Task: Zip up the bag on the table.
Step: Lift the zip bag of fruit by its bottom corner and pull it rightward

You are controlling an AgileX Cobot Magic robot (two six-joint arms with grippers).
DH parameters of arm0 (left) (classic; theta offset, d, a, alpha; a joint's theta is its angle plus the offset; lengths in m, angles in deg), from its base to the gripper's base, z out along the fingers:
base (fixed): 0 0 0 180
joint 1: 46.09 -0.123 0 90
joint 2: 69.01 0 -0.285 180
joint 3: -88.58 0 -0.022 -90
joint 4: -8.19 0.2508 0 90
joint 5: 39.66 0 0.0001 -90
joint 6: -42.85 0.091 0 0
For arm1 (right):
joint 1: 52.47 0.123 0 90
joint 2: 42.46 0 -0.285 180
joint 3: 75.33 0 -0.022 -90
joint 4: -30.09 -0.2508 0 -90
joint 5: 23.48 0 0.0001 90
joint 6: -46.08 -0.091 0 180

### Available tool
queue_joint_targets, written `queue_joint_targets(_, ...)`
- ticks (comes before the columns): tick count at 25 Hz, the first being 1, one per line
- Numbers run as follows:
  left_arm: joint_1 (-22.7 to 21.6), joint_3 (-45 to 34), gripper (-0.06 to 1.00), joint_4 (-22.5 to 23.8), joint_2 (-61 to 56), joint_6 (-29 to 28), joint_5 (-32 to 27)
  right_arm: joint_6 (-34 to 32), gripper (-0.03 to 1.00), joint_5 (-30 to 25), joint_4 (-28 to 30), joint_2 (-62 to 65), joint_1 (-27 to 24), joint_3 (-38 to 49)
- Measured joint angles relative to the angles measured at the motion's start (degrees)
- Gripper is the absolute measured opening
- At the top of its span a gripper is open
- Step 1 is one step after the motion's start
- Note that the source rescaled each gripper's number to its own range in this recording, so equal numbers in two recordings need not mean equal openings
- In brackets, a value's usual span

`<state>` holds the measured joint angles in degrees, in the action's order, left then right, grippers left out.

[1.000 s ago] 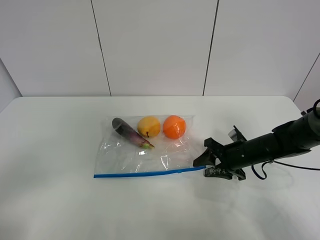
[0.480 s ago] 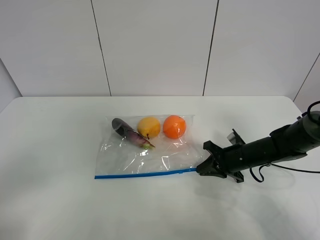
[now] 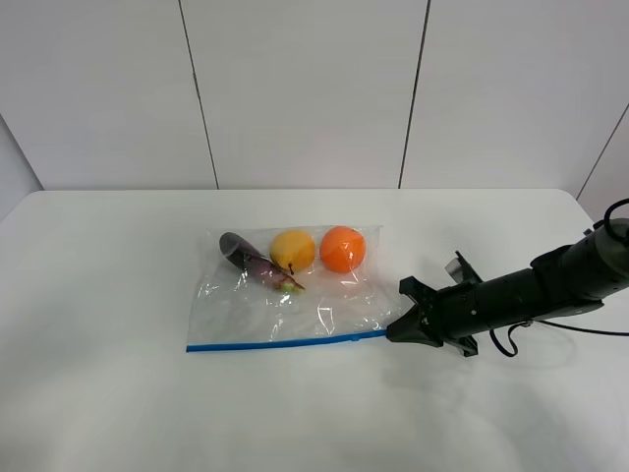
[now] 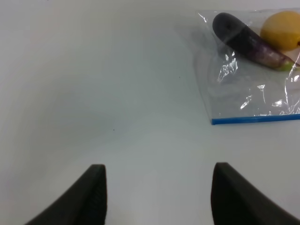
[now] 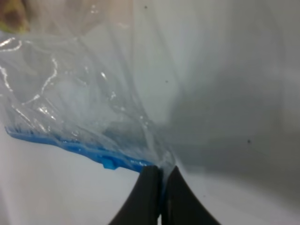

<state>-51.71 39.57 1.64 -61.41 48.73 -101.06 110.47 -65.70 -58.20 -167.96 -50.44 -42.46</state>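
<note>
Zipper-edge corner of bag pinched in right tool; left tool gapes above table.

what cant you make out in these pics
- Exterior high: whether the blue zipper strip is sealed, too small to tell.
- Left wrist: far end of the bag, cut off by the picture's edge.
- Right wrist: exactly what the shut right gripper pinches at the strip's end, hidden by the gripper itself and blur.

The right arm is stretching low from the right edge toward the frame's middle. The right gripper is pinching a corner of the bag, jaws closed. The left gripper is hanging with jaws apart.
</note>
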Motion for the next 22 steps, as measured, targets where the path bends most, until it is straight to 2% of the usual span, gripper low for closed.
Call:
queue_joint_targets(6, 0.00, 0.00, 0.69, 0.00, 0.00, 0.00, 0.00, 0.85, 0.00, -0.98, -0.23, 0.00, 0.00, 0.00)
queue_joint_targets(13, 0.00, 0.00, 0.69, 0.00, 0.00, 0.00, 0.00, 3.81, 0.00, -4.89, -2.70, 0.17, 0.00, 0.00)
queue_joint_targets(22, 0.00, 0.00, 0.69, 0.00, 0.00, 0.00, 0.00, 4.94, 0.00, -5.85, -3.19, 7.05, 0.00, 0.05)
